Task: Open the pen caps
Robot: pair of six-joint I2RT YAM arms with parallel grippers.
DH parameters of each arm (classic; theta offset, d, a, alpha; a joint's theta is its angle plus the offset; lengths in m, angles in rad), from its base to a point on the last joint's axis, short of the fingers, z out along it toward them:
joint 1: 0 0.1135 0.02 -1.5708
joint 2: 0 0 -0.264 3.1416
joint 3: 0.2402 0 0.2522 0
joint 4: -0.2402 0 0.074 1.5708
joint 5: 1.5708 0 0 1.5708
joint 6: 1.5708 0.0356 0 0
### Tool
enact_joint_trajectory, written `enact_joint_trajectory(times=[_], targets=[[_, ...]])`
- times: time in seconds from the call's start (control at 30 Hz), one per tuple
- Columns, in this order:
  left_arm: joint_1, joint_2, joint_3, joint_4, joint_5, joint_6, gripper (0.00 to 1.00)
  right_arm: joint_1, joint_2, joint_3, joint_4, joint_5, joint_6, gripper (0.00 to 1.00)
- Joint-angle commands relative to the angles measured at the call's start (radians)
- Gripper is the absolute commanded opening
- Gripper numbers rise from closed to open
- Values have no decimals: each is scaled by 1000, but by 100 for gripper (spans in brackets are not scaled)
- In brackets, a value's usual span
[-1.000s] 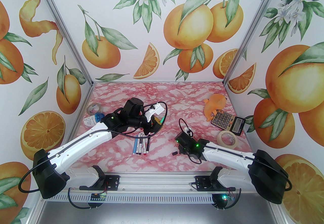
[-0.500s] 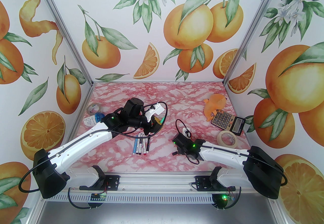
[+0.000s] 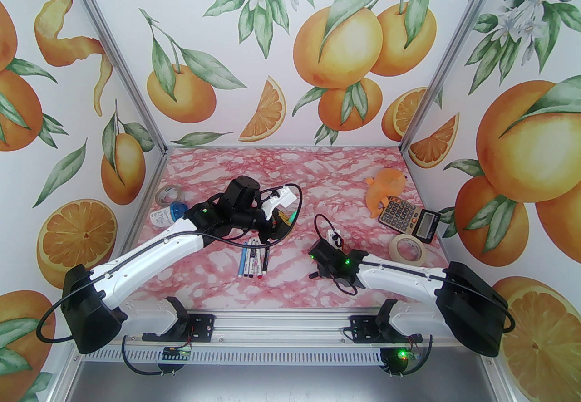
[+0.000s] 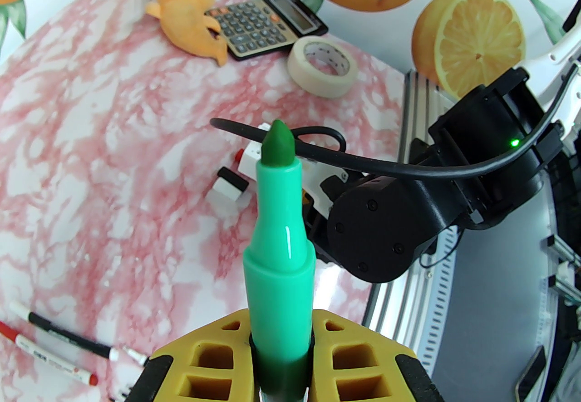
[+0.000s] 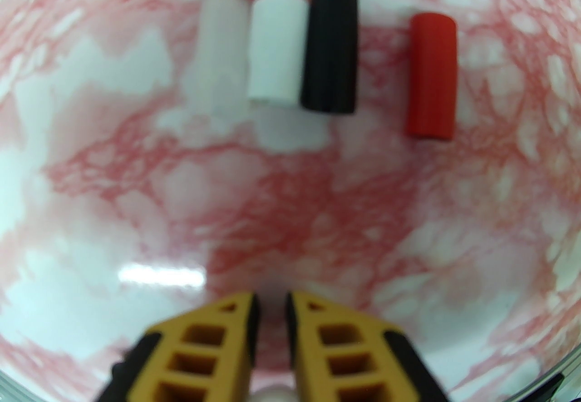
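Observation:
My left gripper (image 4: 281,327) is shut on a green pen (image 4: 278,227), which stands uncapped with its tip bare. From above, this gripper (image 3: 283,221) hovers past the row of pens (image 3: 252,260) lying on the pink table. My right gripper (image 5: 271,300) points down over the table with its jaws a narrow slit apart; a pale blur low between them is unclear. In front of it lie several pen caps: a translucent one (image 5: 220,51), a white one (image 5: 274,48), a black one (image 5: 330,48) and a red one (image 5: 431,75). One cap (image 3: 313,275) lies beside the right gripper (image 3: 320,272).
A calculator (image 3: 408,216), an orange soft toy (image 3: 386,189) and a roll of masking tape (image 3: 407,250) lie at the right. A tape roll (image 3: 168,195) and a small bottle (image 3: 168,213) sit at the left wall. A row of pens (image 4: 68,341) lies below the left gripper.
The right arm has swung a little left and lower, over the caps, and its jaws have parted slightly. The left arm has shifted slightly right with the green pen.

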Motion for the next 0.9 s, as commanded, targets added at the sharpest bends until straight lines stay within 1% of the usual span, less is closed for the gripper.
enact_joint_trajectory(times=[0.0,0.27,0.5,0.7,0.87], targets=[[-4,5,10,-3,16,-3,11,-5,26,-19,52,20,11,22],[-5,5,11,-5,17,-3,11,-3,14,-7,26,35,6,23],[-5,7,11,-7,15,-3,11,-3,-23,26,-33,60,-12,24],[-5,11,12,-6,16,-3,11,0,-87,57,-82,74,-32,27],[-6,11,12,-5,3,-16,11,17,-172,87,-115,78,-64,31]])
